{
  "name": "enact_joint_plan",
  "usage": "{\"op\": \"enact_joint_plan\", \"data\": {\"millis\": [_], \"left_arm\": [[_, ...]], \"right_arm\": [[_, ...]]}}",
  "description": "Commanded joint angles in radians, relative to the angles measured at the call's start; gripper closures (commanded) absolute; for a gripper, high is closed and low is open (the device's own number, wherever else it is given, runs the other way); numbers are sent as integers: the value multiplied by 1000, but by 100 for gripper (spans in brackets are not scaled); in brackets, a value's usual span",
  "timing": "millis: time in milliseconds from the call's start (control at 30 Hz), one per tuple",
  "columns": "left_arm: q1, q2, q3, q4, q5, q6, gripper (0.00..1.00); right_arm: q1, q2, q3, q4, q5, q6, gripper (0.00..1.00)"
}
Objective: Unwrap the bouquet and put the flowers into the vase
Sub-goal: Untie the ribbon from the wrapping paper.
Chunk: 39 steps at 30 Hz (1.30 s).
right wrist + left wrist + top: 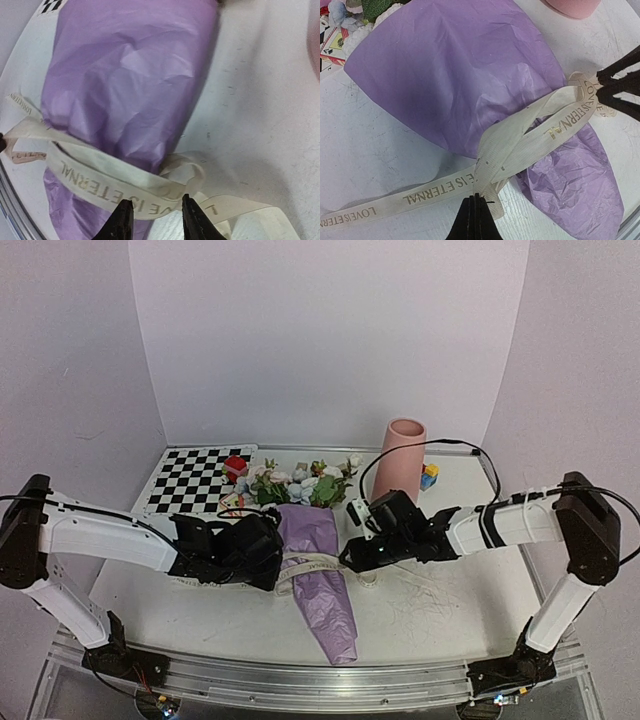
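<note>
White surface, scuffed, metal rail along near edge; plain pale lilac walls close it in on three sides. Bouquet lies flat mid-surface, purple paper cone pointing at the near edge, flowers toward the back wall. It is still wrapped, with the cream ribbon round it. Left end effector pressed together, pinching the ribbon where the strands cross. Right end effector spread, tips either side of a ribbon loop, not clamping it. Vase upright back right, apart from the bouquet. Checkerboard back left, red block at its corner – coloured blocks just beside the vase
</note>
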Motion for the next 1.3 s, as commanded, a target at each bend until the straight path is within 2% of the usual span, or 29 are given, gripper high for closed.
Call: {"op": "enact_joint_plan", "data": {"millis": [0, 133, 400, 533, 667, 733, 900, 1033, 1267], "left_arm": [[-3, 26, 25, -3, -20, -11, 100], [-4, 34, 30, -3, -31, -14, 100], [-4, 35, 32, -3, -38, -17, 100], [-4, 28, 20, -3, -41, -20, 100], [-4, 23, 16, -3, -43, -22, 100], [-4, 19, 13, -2, -44, -22, 100], [-4, 6, -2, -6, -55, -29, 100], [-4, -1, -23, -39, -88, -76, 100], [-4, -43, -72, -89, -106, -157, 100]], "right_arm": [[57, 15, 84, -19, -45, -79, 59], [79, 55, 134, -54, -20, -86, 53], [100, 151, 231, -133, 48, -97, 55], [102, 166, 245, -141, 50, -95, 63], [103, 144, 236, -143, 62, -89, 87], [103, 127, 229, -146, 78, -88, 92], [103, 76, 196, -158, 164, -76, 94], [103, 38, 172, -175, 262, -68, 100], [74, -43, 119, -225, 462, -57, 100]]}}
